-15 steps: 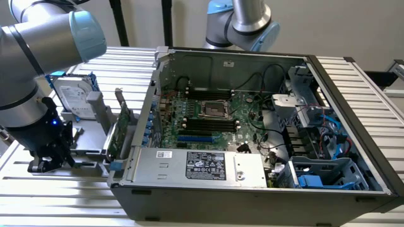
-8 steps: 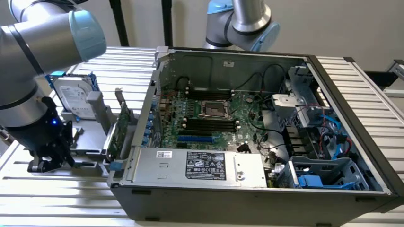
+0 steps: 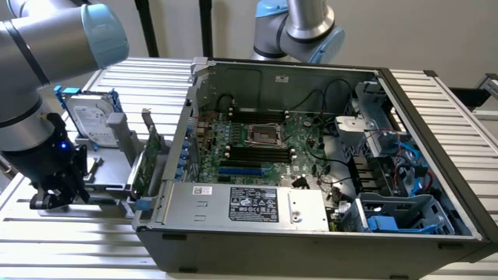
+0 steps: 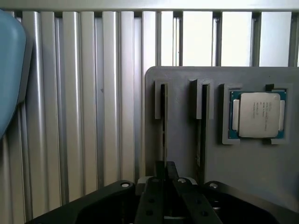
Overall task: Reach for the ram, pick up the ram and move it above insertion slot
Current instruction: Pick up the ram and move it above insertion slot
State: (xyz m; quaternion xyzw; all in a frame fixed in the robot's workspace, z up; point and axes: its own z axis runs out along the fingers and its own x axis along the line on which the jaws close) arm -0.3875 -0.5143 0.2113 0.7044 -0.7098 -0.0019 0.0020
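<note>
**Two sticks in the rack, pincer clenched on one**

Two memory sticks stand on edge in neighbouring slots of a grey rack (image 4: 247,168) lying on the ribbed metal table (image 4: 84,116). The pincer (image 4: 165,169) is pinched narrow on the end of the ram (image 4: 163,126), which sits in its slot. The second stick (image 4: 203,130) is just beside it, close to the pincer's flank. On that stick's far side a square silver processor chip (image 4: 258,114) lies in its own recess.

In the exterior view the pincer (image 3: 58,195) is low over the rack at the left. Between it and the open computer case (image 3: 257,256) stand a hard drive (image 3: 90,119) in a blue frame and an upright green card (image 3: 148,160). The case's side wall rises past them. Inside lies the motherboard (image 3: 265,146) with dark memory slots (image 3: 260,153) and loose cables nearby. A second arm (image 3: 300,26) stands behind the case.
</note>
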